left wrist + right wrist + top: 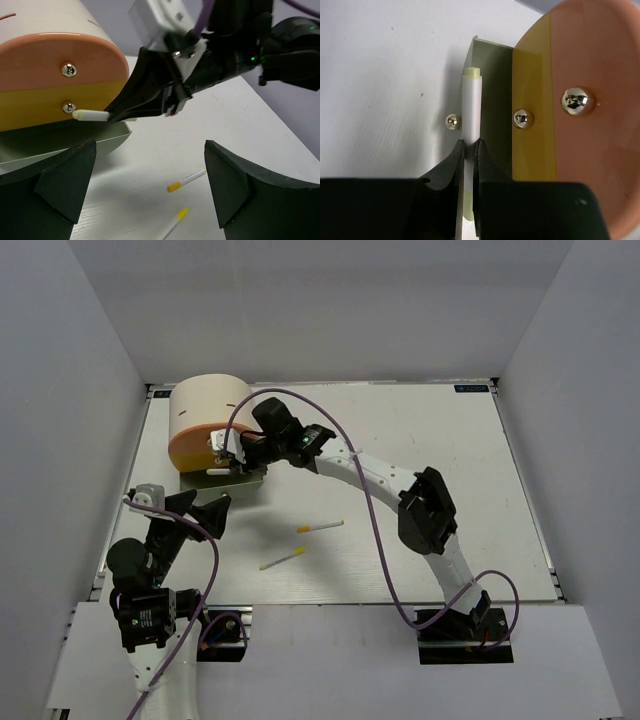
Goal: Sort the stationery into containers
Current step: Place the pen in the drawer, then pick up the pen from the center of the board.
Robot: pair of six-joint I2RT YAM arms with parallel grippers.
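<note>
Black and spread wide, the left jaws held nothing at the desk's (420, 440) near left. Beyond them we saw a nearer stick (282, 559) and a farther stick (320, 527) lying apart, each running roughly left to right. Farthest, the right jaws pinched a white stick (471, 110), its long axis left-right, its free tip pointing left over the open drawer (495, 90) of the cream organiser (205, 400).

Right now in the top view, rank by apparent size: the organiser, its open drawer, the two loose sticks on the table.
1. organiser
2. open drawer, clearly smaller
3. far loose stick and near loose stick: look alike, so not ranked
</note>
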